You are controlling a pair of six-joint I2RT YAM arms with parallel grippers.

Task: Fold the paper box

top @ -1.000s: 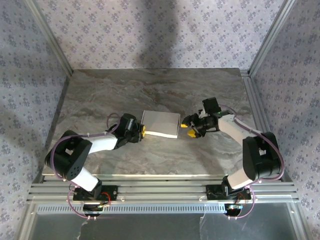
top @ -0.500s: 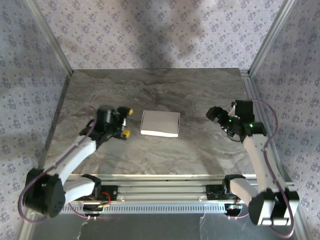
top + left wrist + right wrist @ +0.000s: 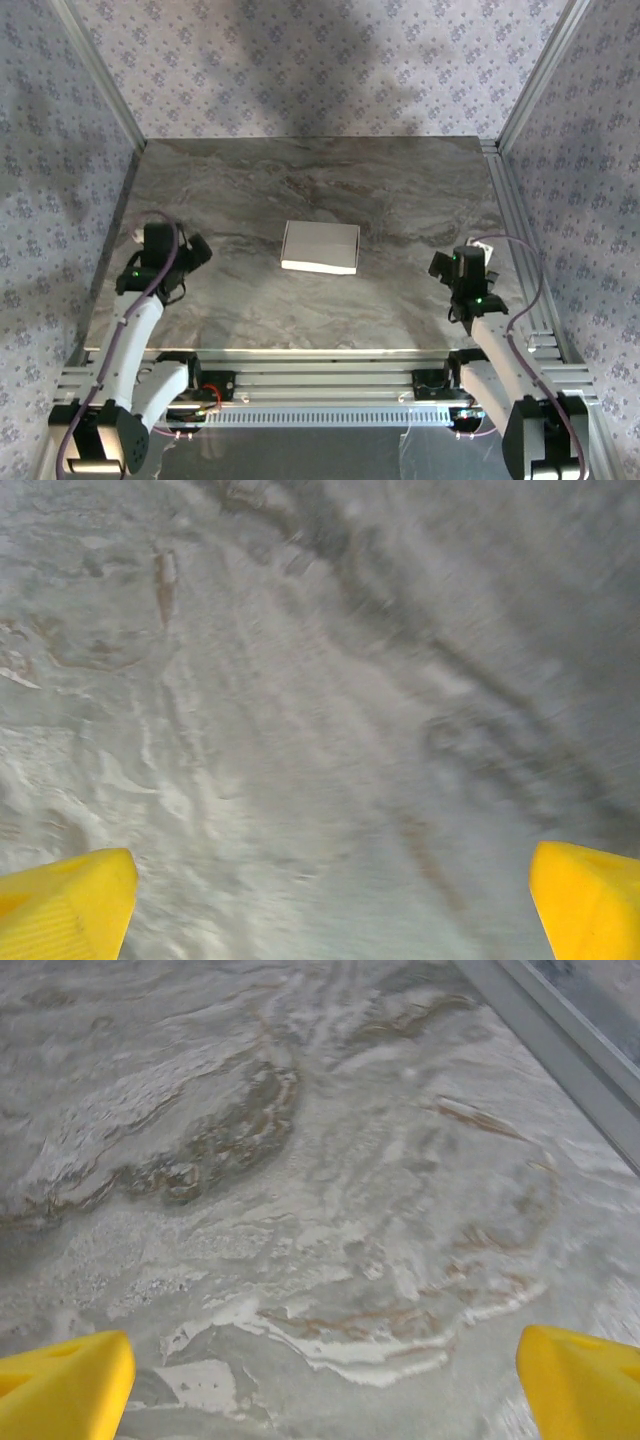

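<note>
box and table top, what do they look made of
Box: looks like thin white card with a matte finish, going by its flat top, crisp straight edges and shallow pale side wall. Table: grey surface with brown and white veins like marble, faintly glossy. It could as well be a printed laminate; the pictures cannot settle that.

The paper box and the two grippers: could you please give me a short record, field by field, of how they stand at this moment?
paper box: a closed, flat white rectangle, lying near the middle of the table
left gripper: open, holding nothing, over bare marbled surface on the left side
right gripper: open, holding nothing, over bare marbled surface on the right side
contact: neither gripper touches the box; each is well apart from it
task state: box looks folded
</note>
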